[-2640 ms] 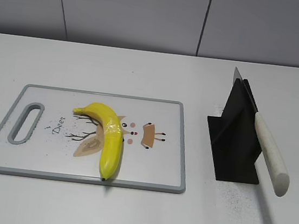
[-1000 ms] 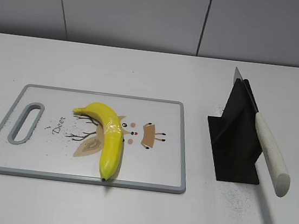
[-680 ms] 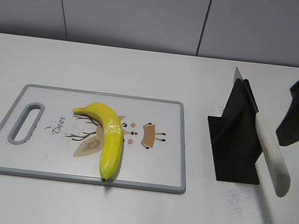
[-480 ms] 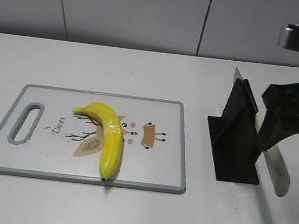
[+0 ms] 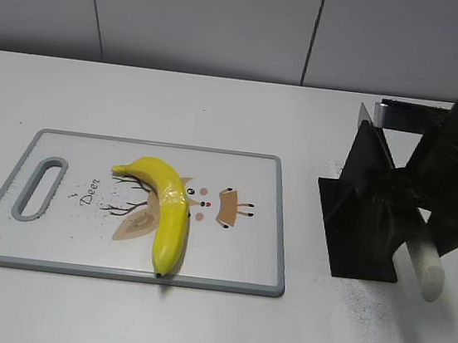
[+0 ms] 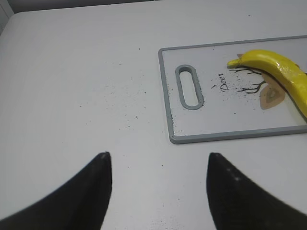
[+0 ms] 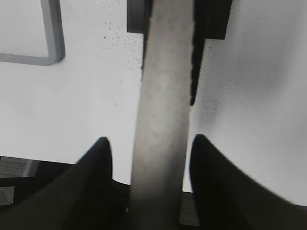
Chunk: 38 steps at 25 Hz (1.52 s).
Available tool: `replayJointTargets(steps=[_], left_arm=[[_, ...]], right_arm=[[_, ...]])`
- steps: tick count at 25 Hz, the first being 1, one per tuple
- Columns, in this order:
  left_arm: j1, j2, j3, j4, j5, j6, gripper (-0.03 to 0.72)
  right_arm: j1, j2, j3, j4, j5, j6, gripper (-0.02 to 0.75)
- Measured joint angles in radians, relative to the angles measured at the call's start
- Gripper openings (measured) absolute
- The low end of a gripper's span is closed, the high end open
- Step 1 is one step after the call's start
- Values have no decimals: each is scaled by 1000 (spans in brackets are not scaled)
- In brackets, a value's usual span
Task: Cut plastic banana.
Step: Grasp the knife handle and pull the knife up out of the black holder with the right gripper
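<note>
now your right gripper (image 7: 148, 148) sits spread around the knife (image 7: 160, 110) handle in its stand (image 5: 362, 213); your left gripper (image 6: 156, 165) hangs spread, banana (image 5: 166, 210) on board (image 5: 276, 228).

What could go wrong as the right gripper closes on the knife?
The right gripper is open around the knife handle, which leans in a light stand; an off-centre squeeze might tip the stand. The banana lies loose on the board and could roll under the blade.
</note>
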Motion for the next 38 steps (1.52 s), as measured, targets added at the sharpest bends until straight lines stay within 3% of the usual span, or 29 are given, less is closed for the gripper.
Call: replayJointTargets(steps=[2,12,32,38], left_arm=[[0,0,0,0,0,0,585],[0,0,0,0,0,0,586],[0,0,0,0,0,0,584],[0,3,-16,-1,-30,6,583]], right_arm=[[0,6,0,-6,0,18,160],[3,-8,-2,-9,-7,73,164],[3,-324,-3,-85,-4,109,161],[3,-321,-64,-75,-28,-160,161]])
